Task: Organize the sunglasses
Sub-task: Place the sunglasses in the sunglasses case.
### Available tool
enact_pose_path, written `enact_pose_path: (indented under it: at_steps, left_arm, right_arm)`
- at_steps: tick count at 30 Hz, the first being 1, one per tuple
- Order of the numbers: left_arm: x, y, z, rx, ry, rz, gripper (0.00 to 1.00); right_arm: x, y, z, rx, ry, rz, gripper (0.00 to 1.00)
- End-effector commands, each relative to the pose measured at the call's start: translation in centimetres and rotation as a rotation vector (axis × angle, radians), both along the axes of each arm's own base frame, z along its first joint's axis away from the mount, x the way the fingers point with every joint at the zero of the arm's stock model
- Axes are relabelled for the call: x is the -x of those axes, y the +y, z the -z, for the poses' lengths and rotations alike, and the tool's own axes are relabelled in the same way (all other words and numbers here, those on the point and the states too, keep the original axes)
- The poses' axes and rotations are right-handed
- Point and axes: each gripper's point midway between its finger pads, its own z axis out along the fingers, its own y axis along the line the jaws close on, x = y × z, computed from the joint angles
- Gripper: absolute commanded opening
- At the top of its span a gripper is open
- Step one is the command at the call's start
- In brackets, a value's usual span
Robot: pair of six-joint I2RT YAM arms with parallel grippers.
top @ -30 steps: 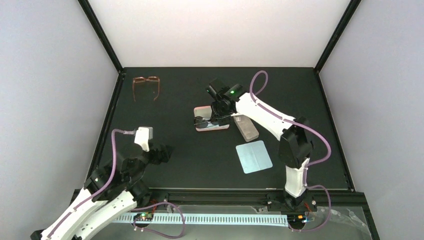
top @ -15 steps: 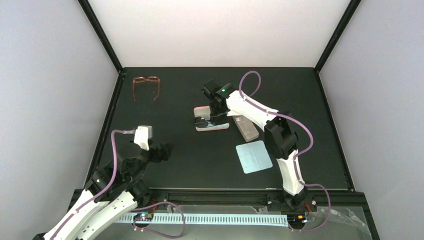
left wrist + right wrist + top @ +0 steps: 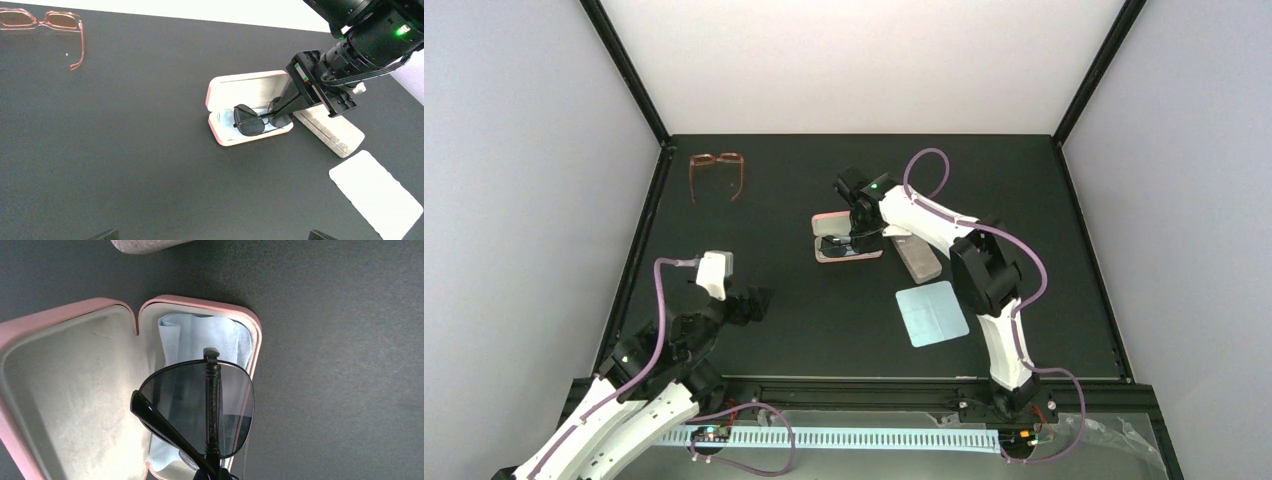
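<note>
The sunglasses (image 3: 251, 123), thin black frame with dark lenses, hang tilted over the tray half of the open pink case (image 3: 218, 135). My right gripper (image 3: 286, 105) is shut on them near the bridge, coming down from the right. In the right wrist view one dark lens (image 3: 190, 400) and the folded arms sit over a pale blue cloth (image 3: 200, 332) lining the pink case (image 3: 200, 302). I cannot tell whether the sunglasses touch the cloth. From above, the sunglasses (image 3: 835, 243) lie over the case (image 3: 849, 256). My left gripper (image 3: 759, 300) hovers open near the front left, holding nothing.
A grey oblong case (image 3: 916, 256) lies right beside the pink one, under the right arm. A pale blue rectangular cloth (image 3: 931, 313) rests in front of it. A pair of pink-framed glasses (image 3: 716, 173) sits at the back left corner.
The right arm's elbow has swung in toward the case and its wrist has shifted slightly, with the sunglasses still held over the case. The left arm has edged slightly forward.
</note>
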Motion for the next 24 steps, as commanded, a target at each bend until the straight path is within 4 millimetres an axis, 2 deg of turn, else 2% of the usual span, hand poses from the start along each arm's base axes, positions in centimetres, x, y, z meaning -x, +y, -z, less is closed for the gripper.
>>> enact_pose_path:
  at_steps: [1,7,13,24]
  left_arm:
    - [-0.3,-0.2,-0.6,0.002,-0.021,0.006,0.99]
    - [-0.4,-0.2,-0.5,-0.001,-0.019,0.003,0.99]
    - [-0.4,-0.2,-0.4,-0.003,-0.015,0.004,0.99]
    - [-0.4,-0.3,-0.4,-0.003,-0.014,0.007,0.99]
  right_arm:
    - [-1.1,-0.1,1.1,-0.006,-0.011,0.109,0.01]
    - [-1.8,0.1,1.9,-0.003,-0.005,0.112,0.01]
    - [-1.5,0.4,2.8,-0.022,0.008,0.114,0.01]
    - [-2.4,0.1,1.4,-0.036,-0.028,0.141,0.01]
